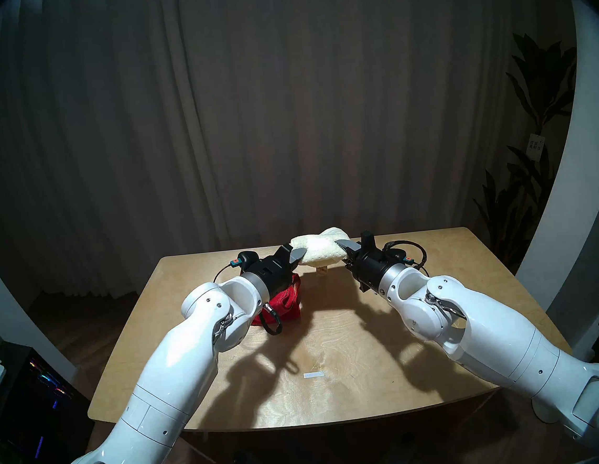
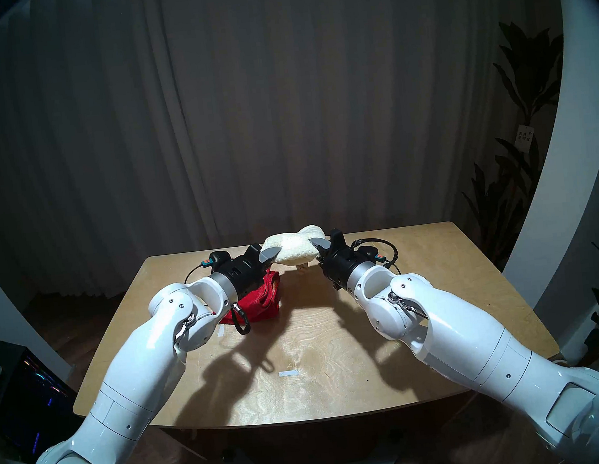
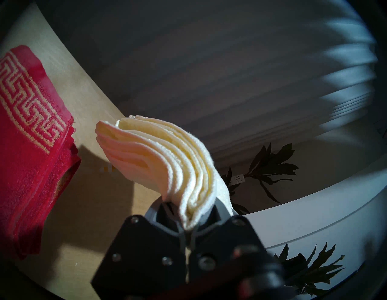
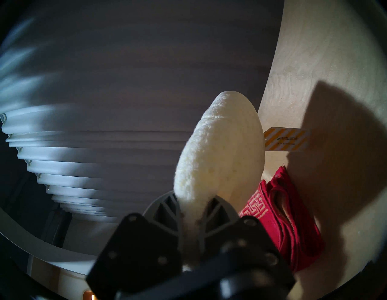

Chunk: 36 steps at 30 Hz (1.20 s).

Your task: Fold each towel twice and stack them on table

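The folded cream-white towel (image 1: 319, 248) hangs in the air above the far part of the plywood table (image 1: 338, 350), held at both ends. My left gripper (image 1: 298, 254) is shut on its left end, where several layers show in the left wrist view (image 3: 167, 165). My right gripper (image 1: 345, 245) is shut on its right end, a rounded fold in the right wrist view (image 4: 217, 155). The folded red towel (image 1: 285, 306) with a gold Greek-key border (image 3: 27, 104) lies on the table under my left wrist, below and left of the cream towel.
A small striped paper tag (image 4: 287, 139) hangs below the cream towel, near the table's far edge. A white tape mark (image 1: 312, 375) lies on the near middle. Dark curtains hang behind; plants (image 1: 536, 130) stand at the right.
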Available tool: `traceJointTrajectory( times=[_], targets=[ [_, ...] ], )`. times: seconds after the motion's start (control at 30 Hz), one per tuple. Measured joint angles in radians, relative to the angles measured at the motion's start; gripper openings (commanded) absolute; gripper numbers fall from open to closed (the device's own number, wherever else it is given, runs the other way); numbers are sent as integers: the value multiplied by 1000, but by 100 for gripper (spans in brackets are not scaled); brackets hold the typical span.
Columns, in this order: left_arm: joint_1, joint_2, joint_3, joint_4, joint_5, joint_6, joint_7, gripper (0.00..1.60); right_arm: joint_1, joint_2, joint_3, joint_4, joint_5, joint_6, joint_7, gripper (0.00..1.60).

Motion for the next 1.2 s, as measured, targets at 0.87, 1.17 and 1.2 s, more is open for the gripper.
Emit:
traceJointTrajectory(
  times=[0.87, 1.17, 1.2],
  targets=[
    [27, 81, -107, -51, 10, -14, -17, 0, 119, -139, -93, 34, -68, -32, -56, 0],
    [29, 107, -136, -34, -6, -10, -39, 0, 163, -191, -128, 71, -89, -47, -69, 0],
    [29, 109, -139, -30, -7, -9, -42, 0, 168, -197, -133, 77, -92, -49, -69, 0]
  ],
)
